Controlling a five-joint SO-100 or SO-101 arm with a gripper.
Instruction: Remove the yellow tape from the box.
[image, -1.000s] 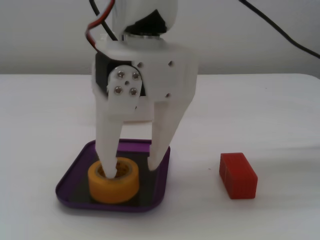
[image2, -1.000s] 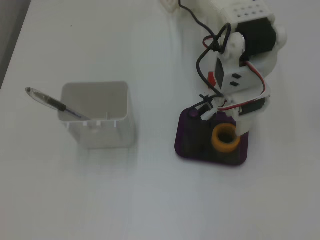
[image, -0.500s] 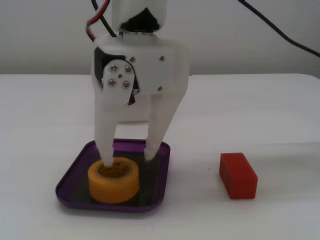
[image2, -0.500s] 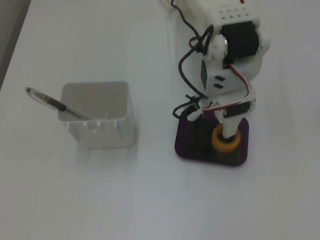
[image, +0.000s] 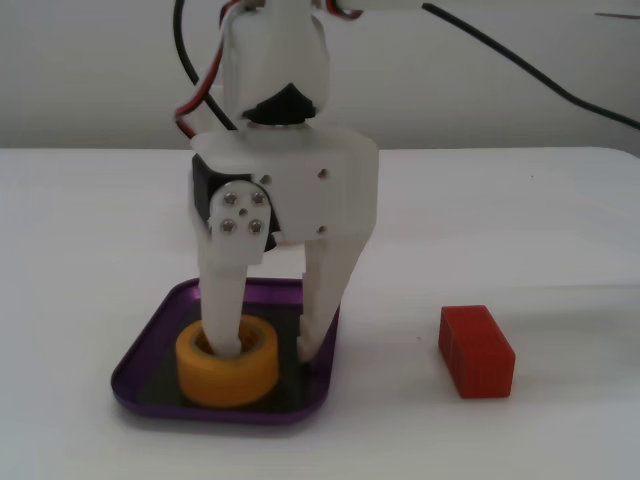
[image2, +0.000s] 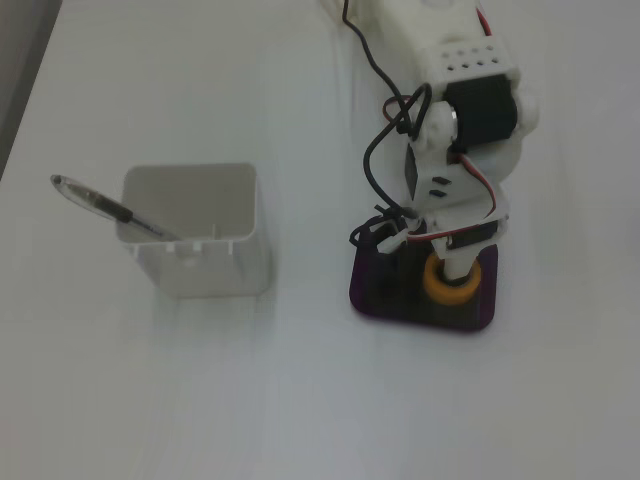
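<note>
Yellow tape straddled by the gripper inside the box.

The yellow tape (image: 227, 361) (image2: 449, 281) sat flat in the purple box (image: 150, 345) (image2: 378, 300), toward its left side in the low fixed view. The gripper (image: 266, 345) pointed straight down over it, jaws spread: one white finger stood in the roll's hollow centre, the other came down outside the ring by the tray's right rim. A red block (image: 476, 351) lay on the table well to the right. In the high fixed view, a white container (image2: 197, 231) with a pen (image2: 105, 207) leaning in it stood apart on the left.
</note>
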